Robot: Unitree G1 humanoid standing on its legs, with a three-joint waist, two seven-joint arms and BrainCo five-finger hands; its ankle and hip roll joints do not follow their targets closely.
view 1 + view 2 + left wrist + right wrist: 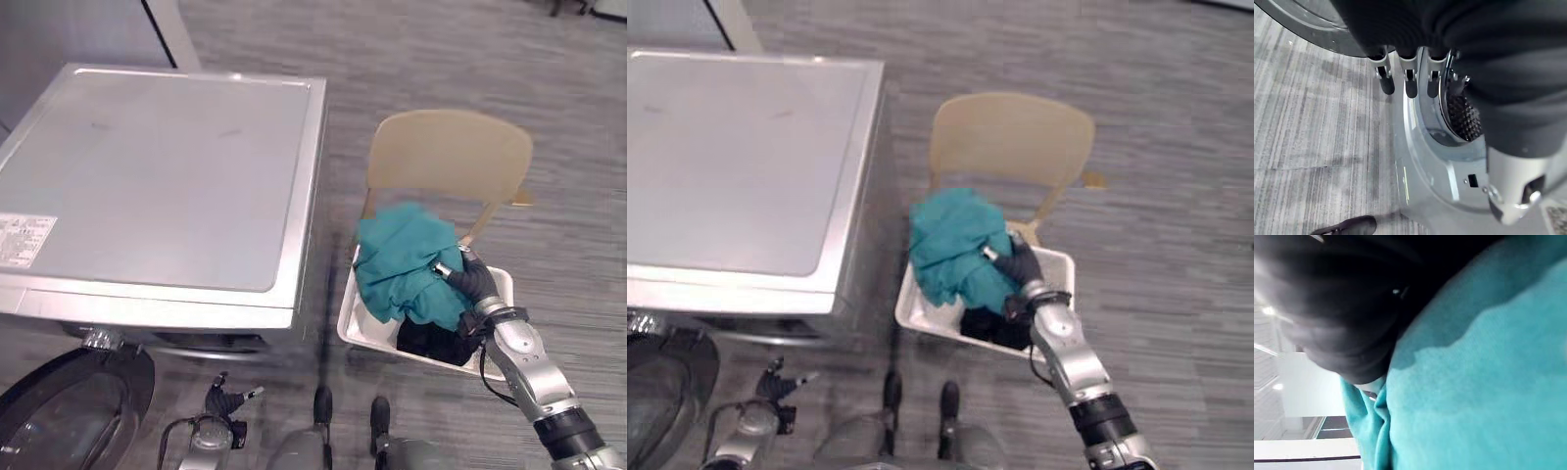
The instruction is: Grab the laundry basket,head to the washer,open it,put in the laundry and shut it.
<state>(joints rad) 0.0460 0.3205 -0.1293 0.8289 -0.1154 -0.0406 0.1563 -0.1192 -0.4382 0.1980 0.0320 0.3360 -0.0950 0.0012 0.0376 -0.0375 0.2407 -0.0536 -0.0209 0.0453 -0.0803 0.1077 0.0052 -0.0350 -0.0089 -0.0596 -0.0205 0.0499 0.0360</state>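
Down low, our left hand (223, 399) hangs with straight, empty fingers beside the silver washer's open round door (73, 411); our right hand (468, 279) is buried in the crumpled teal cloth (407, 264) over the white plastic basket (361, 328), grip unreadable; the drum lies to this cloth's left, so our right arm is nearer the cloth.

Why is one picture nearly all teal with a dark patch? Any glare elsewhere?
Right wrist view: the lens sits against the teal cloth, shadowed by the right hand's dark cover. Left eye view: the silver washer's flat top shows soft sheen, no hard glare. Left wrist view: the left hand's dark cover looms close.
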